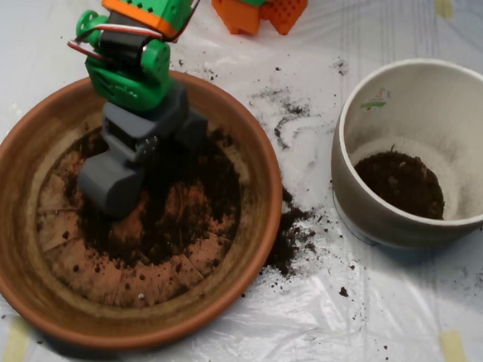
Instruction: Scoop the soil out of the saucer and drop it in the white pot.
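The terracotta saucer [22, 240] lies at the left, with dark crumbly soil [195, 198] spread over its grooved bottom. My grey scoop [121, 181] hangs from the green and orange arm and reaches down into the saucer's left-centre, its lower end in the soil. At the right stands the white pot [350, 168], with a patch of soil [403, 182] on its bottom and a small green mark [374, 103] near the rim.
Spilled soil [294, 234] lies on the white plastic sheet between saucer and pot, with more crumbs [284, 109] scattered behind. An orange gripper of another arm sits at the top edge. Yellow tape strips mark the sheet's corners.
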### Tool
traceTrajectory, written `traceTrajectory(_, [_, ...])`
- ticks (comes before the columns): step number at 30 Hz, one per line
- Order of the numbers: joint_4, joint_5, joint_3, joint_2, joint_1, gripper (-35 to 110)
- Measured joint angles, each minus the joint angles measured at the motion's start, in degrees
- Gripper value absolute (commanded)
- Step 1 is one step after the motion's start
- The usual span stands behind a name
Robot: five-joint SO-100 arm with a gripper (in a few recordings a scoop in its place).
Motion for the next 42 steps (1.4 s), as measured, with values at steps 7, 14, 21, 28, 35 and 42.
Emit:
traceTrajectory(7, [-6.33,0.09,10.72,8.61,0.18,26])
traceTrajectory(14, [-8.7,-0.18,14.59,13.62,-0.97,7])
traceTrajectory(21, [-9.58,-0.79,15.73,13.97,-2.46,0])
traceTrajectory(28, [-5.01,-3.16,13.89,16.35,-7.82,0])
traceTrajectory(35, [8.26,-3.16,1.58,20.65,-16.44,-1])
traceTrajectory(42, [18.54,-3.16,-17.93,14.94,-19.25,-1])
